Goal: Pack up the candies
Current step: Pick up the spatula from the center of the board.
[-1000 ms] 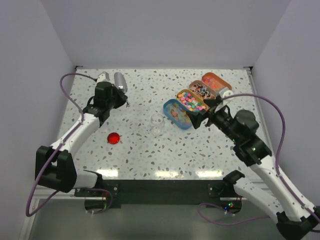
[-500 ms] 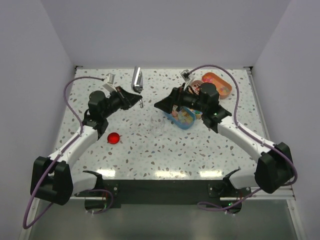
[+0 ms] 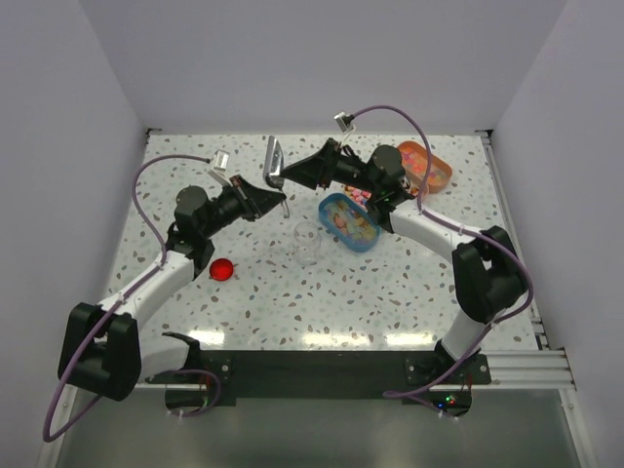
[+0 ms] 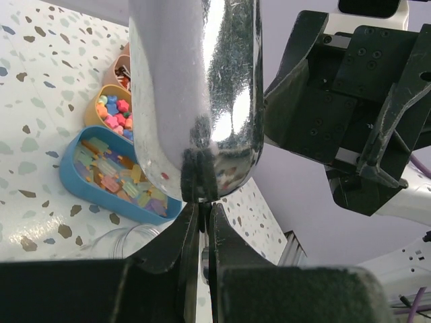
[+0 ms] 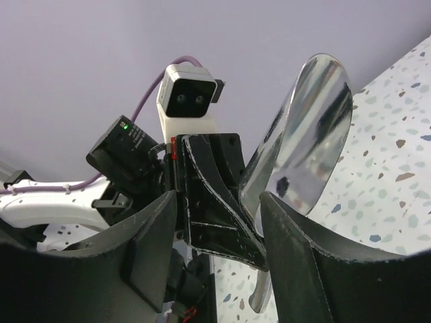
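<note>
Above the far middle of the worktop (image 3: 390,283): silver scoop (image 4: 195,81), raised, its lower end pinched in my left jaws, which are closed on it. Right jaws: apart, either side of the scoop; whether they touch it I cannot tell. Candies (image 4: 118,173): mixed colours, lying in the blue tin (image 4: 67,168) and the yellow tin (image 4: 91,111) behind it, just beside a clear jar (image 3: 307,244).

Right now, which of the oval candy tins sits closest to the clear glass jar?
The blue oval tin, at the row's end beside the clear glass jar; the orange tin lies farthest back.
</note>
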You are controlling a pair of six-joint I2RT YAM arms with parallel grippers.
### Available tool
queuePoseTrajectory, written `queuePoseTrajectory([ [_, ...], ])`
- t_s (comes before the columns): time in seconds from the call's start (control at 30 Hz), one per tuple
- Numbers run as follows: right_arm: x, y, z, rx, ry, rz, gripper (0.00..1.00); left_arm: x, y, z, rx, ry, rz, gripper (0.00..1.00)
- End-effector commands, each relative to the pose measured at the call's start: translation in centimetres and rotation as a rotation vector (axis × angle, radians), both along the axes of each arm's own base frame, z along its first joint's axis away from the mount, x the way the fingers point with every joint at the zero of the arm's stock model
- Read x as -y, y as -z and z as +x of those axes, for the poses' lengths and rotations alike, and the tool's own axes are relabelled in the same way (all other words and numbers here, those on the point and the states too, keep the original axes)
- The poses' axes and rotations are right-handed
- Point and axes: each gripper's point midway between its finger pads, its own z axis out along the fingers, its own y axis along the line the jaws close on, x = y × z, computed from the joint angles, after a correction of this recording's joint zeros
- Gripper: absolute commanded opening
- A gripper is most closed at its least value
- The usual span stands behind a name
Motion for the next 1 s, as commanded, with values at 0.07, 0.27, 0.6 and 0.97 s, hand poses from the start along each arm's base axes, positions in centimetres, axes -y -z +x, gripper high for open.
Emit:
queuePoseTrajectory([
  [0.07,0.0,-3.1,-0.5,0.104,-0.020,0.055,0.56,0.9,-3.3,-1.8,0.136,0.073,-0.044,0.00],
  [0.27,0.1,-1.4,0.0,0.082,0.012,0.014,0.56,1.0,-3.6,-2.0,0.154,0.079,-0.054,0.00],
  [0.6,0.1,-0.5,0.2,0.080,0.021,-0.005,0.52,1.1,-4.2,-2.8,0.179,0.092,-0.075,0.00],
  [0.97,0.0,-1.5,-1.8,0.114,-0.047,0.036,0.22,1.4,-2.7,-2.3,0.146,0.081,-0.062,0.00],
])
